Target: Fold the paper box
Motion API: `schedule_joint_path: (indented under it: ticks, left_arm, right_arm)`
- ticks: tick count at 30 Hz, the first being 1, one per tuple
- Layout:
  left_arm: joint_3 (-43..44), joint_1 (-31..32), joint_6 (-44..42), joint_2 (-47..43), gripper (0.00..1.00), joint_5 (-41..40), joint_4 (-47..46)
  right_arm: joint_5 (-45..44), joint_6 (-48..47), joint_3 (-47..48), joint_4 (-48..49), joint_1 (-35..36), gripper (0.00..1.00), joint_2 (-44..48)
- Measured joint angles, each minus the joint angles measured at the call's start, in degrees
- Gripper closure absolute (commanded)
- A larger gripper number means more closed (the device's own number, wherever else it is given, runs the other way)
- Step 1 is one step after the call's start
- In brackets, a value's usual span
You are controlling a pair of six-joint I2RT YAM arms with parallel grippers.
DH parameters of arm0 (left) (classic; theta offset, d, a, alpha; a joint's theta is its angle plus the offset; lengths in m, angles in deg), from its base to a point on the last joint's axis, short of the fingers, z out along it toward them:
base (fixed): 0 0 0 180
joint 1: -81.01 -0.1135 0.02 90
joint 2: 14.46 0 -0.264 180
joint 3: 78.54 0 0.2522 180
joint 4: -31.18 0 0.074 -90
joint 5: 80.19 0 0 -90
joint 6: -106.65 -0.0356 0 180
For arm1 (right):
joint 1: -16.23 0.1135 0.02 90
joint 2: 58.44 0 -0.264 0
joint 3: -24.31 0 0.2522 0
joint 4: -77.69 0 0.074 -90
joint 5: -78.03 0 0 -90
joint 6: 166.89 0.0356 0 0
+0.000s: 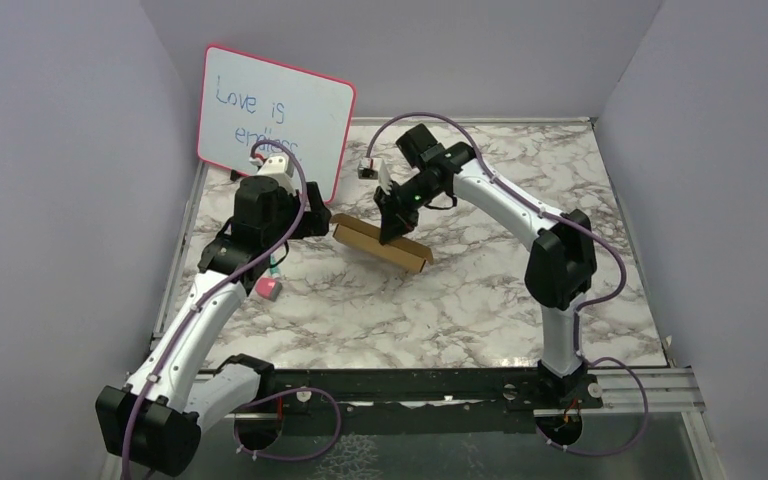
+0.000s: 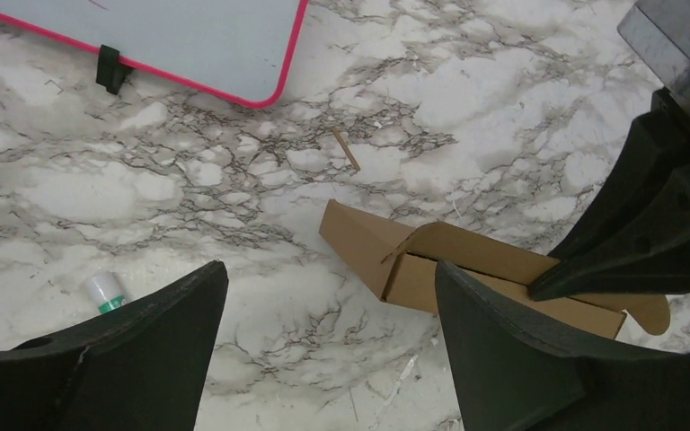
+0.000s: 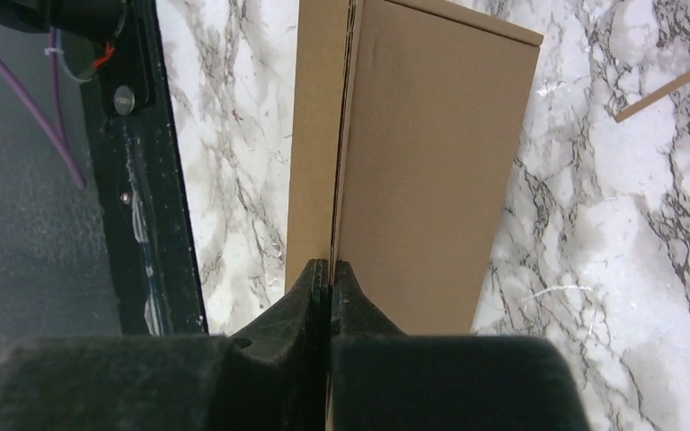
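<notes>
The paper box is a long, shallow brown cardboard box lying at the middle of the marble table. It appears partly folded, with a flap standing at its left end. My right gripper comes down on it from behind and is shut on a thin upright cardboard wall, with the box's broad panel stretching away from the fingertips. My left gripper hovers just left of the box, open, with only marble between its fingers. The box corner lies just ahead of its right finger.
A pink-framed whiteboard leans at the back left. A small pink object lies by the left arm, and a white-and-green cap shows near the left finger. A cardboard sliver lies behind the box. A black rail edges the table front.
</notes>
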Motion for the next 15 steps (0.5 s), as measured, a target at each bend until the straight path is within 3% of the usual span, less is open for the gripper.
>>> schedule_joint_path:
  ticks: [8,15]
  left_arm:
    - [-1.4,-0.2,0.8,4.2,0.24,5.2,-0.5]
    - [-3.8,-0.3,3.0,7.2,0.27,7.6,-1.5]
  right_arm:
    - [2.8,-2.2,6.0,-3.2,-1.7,0.99,-5.3]
    - [-2.2,-3.3,9.0,-2.7,-1.7,0.94,-7.0]
